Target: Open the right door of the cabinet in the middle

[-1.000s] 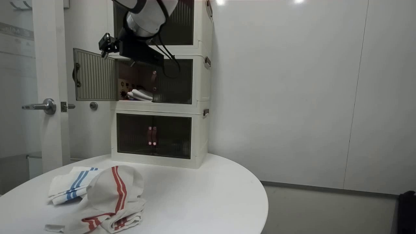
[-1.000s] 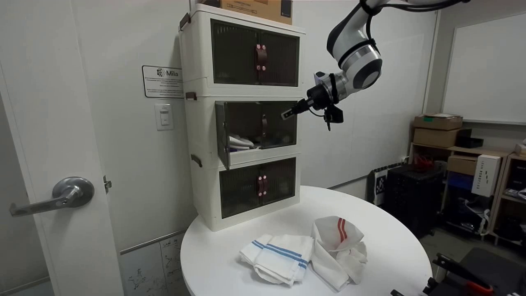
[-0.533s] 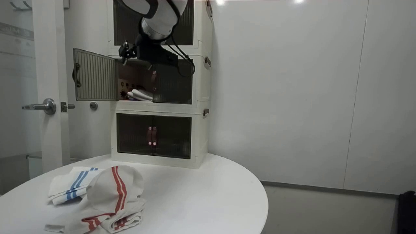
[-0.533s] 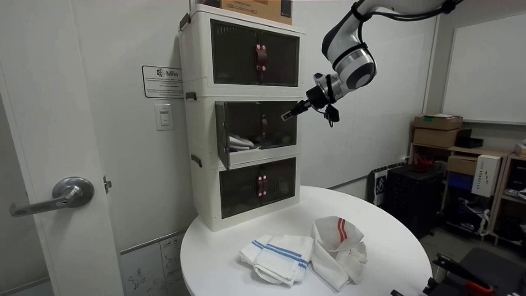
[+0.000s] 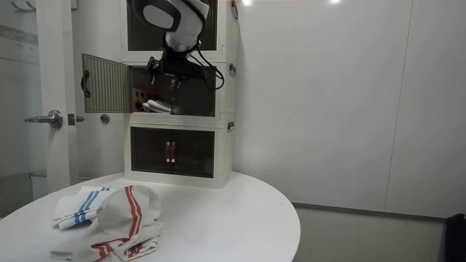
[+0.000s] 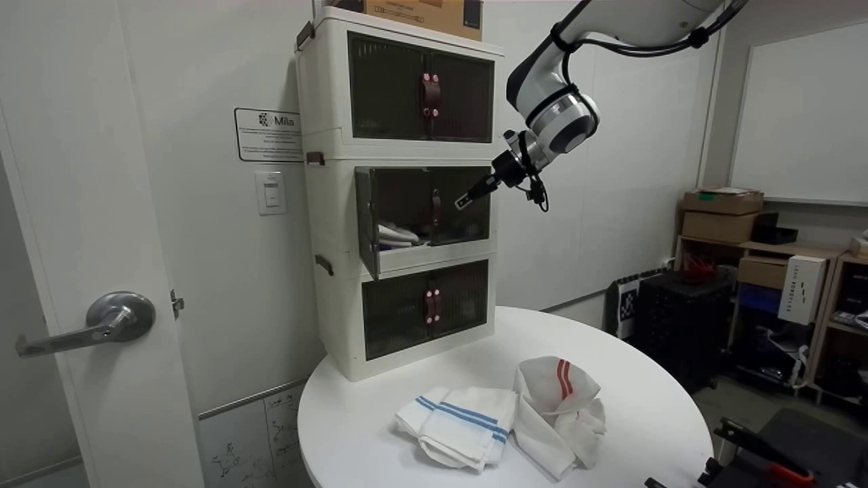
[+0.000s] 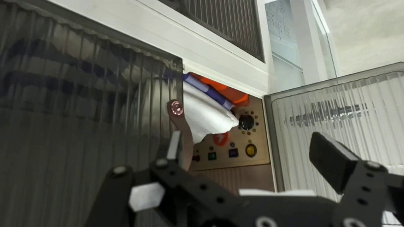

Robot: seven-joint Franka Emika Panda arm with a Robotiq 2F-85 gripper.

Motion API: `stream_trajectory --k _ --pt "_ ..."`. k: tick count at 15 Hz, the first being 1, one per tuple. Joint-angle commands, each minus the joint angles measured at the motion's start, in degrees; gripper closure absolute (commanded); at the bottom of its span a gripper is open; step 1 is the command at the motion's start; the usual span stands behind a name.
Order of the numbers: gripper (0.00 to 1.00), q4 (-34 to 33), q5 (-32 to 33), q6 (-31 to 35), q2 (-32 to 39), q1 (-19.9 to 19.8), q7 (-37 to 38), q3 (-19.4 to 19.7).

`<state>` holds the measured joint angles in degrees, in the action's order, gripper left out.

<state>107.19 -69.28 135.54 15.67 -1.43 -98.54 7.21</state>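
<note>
Since my fingers (image 7: 331,160) are wide apart, holding nothing, I can pinch the bendy-looking strap (image 7: 186,134) on the right door (image 7: 94,119), which seems light and stiff.

The end effector (image 6: 464,201) has come lower and nearer the handle (image 6: 436,207) of the right door (image 6: 469,227).

In an exterior view, "Mila" heads a wall sign (image 6: 268,135), upper left, and "LEAN" a white box (image 6: 803,290), right; mid wrist view, a red disc (image 7: 220,138) bears a lightning bolt.
</note>
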Motion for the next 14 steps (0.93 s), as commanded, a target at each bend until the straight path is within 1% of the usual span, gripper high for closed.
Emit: stream_trajectory --k 1,8,14 --pt "0.0 -4.28 2.28 1.61 3.13 -1.3 4.14 -2.06" --pt "0.0 -8.45 0.93 0.81 5.86 -2.45 2.31 -4.67" --pt "0.0 -11.81 1.38 0.01 8.58 -2.65 1.84 -6.37"
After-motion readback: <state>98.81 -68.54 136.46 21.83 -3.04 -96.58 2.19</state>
